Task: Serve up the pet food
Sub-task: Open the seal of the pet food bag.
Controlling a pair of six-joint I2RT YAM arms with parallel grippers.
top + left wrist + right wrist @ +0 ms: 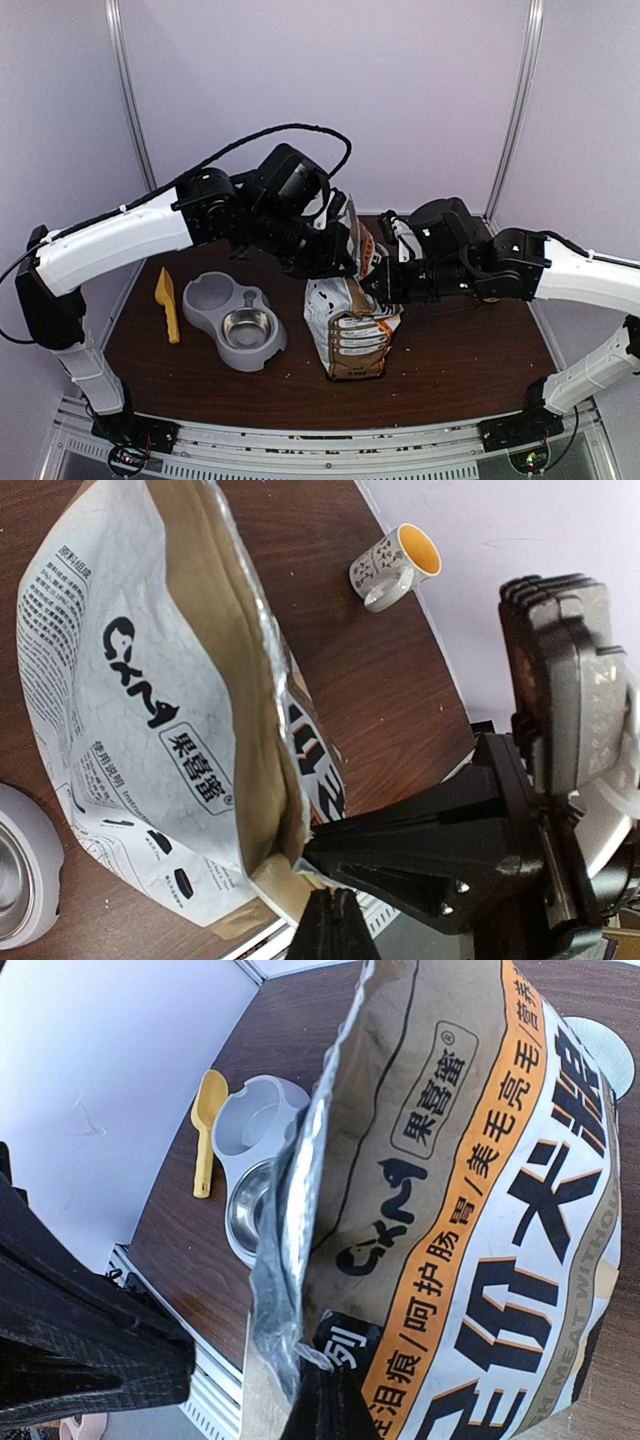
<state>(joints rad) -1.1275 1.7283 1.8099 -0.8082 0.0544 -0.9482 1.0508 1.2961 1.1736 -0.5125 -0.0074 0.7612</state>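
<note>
Plainly, left gripper (345, 265) holds bag (352, 335) — dark table (470, 350), lilac walls (400, 100).

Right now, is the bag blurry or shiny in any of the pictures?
Left wrist: the print on the bag is sharp, and the cup behind it is clear too. Right wrist: the bag looks huge because it is so near the lens, and its foil edge glints. Top: even light, with a gleam in the steel bowl.
</note>
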